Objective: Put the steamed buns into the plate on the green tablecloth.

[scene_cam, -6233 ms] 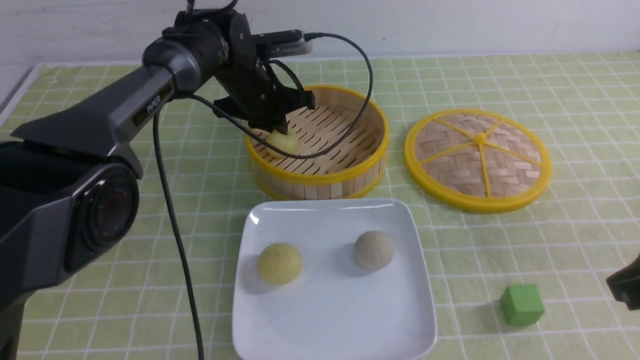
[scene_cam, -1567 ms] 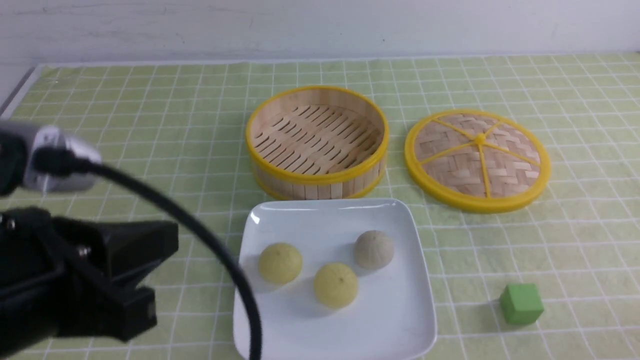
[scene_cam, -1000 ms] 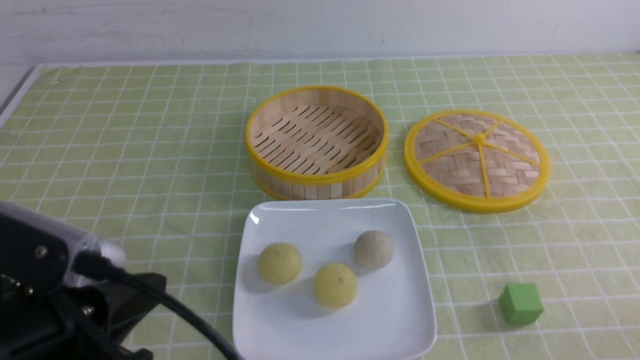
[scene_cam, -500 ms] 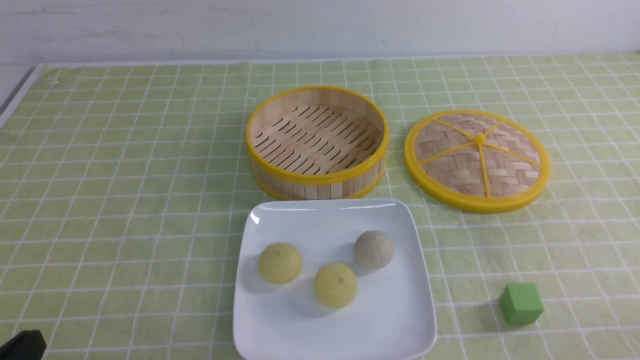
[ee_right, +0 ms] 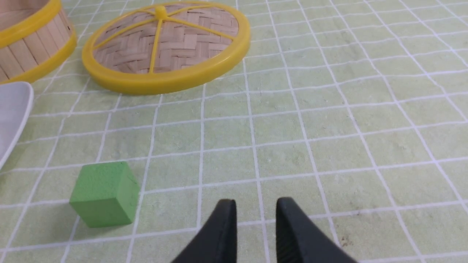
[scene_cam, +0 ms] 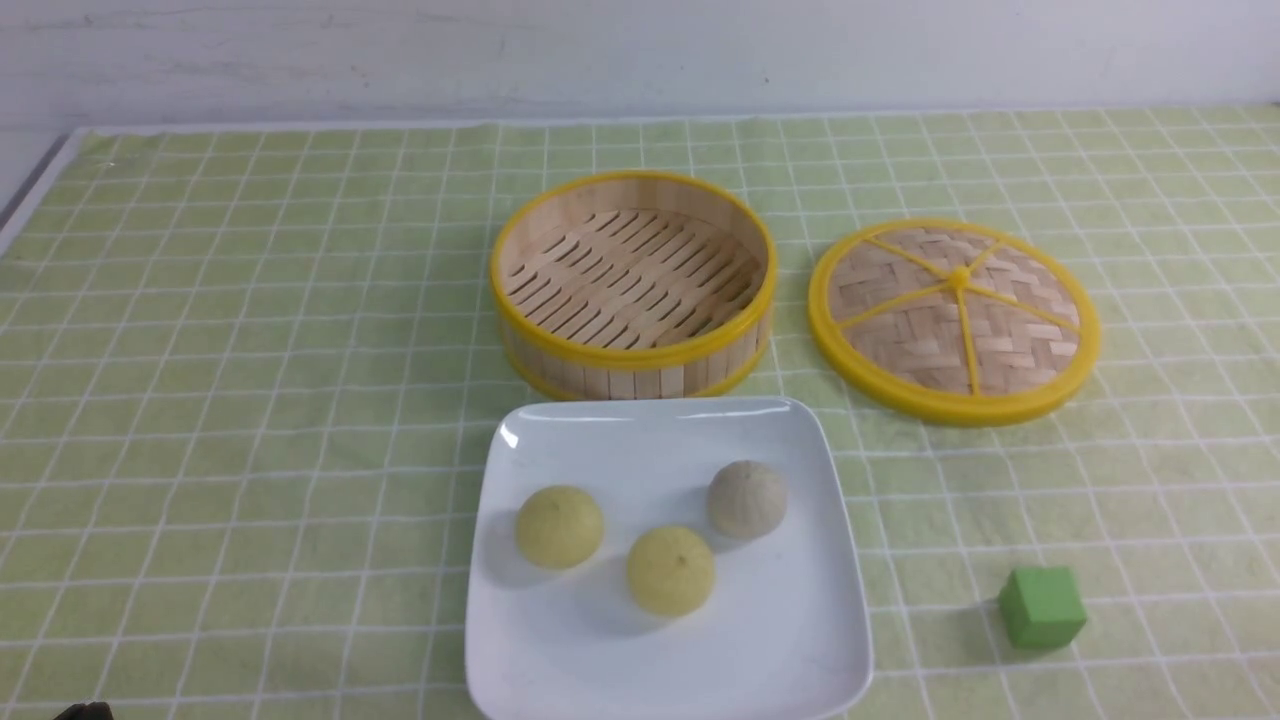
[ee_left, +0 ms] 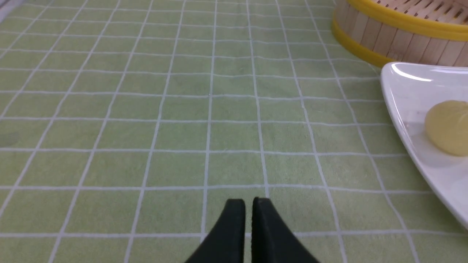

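Observation:
Three steamed buns lie in the white square plate (scene_cam: 780,640) on the green tablecloth (scene_cam: 250,350): a pale yellow bun (scene_cam: 559,527) at the left, a second yellow bun (scene_cam: 671,571) in the middle front, and a greyish-beige bun (scene_cam: 747,499) at the right. My left gripper (ee_left: 248,201) is shut and empty, low over bare cloth to the left of the plate (ee_left: 409,91); one yellow bun (ee_left: 448,128) shows there. My right gripper (ee_right: 256,201) is empty, its jaws part open with a narrow gap, over cloth right of the green cube (ee_right: 104,193).
The empty yellow-rimmed bamboo steamer basket (scene_cam: 634,285) stands just behind the plate. Its woven lid (scene_cam: 955,318) lies flat to the right. The green cube (scene_cam: 1041,607) sits right of the plate near the front edge. Neither arm shows in the front view beyond a dark sliver at the lower left corner.
The left arm left the basket and drew back out of the front view at the lower left. The third bun, earlier in the basket, now lies in the plate.

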### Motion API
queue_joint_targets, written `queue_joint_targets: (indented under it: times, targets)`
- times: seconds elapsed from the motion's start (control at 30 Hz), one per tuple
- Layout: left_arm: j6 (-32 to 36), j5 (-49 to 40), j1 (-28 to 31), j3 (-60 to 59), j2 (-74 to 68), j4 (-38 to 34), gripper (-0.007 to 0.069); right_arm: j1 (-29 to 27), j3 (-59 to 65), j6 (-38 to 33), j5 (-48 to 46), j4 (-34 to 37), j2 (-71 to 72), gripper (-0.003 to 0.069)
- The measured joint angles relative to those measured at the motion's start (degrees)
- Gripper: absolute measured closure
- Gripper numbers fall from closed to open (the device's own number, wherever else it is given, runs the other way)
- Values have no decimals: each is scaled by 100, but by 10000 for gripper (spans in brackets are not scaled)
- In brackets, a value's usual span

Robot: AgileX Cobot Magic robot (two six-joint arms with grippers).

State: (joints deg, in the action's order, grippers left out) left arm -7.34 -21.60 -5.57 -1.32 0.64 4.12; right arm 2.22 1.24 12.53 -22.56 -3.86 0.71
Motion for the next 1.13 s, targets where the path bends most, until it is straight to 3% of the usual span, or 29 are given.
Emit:
queue_joint_targets:
  times: [1.13]
  targets:
    - [0, -4, 0, 0, 4, 0, 553, 0, -4, 0, -4, 0, 0, 458]
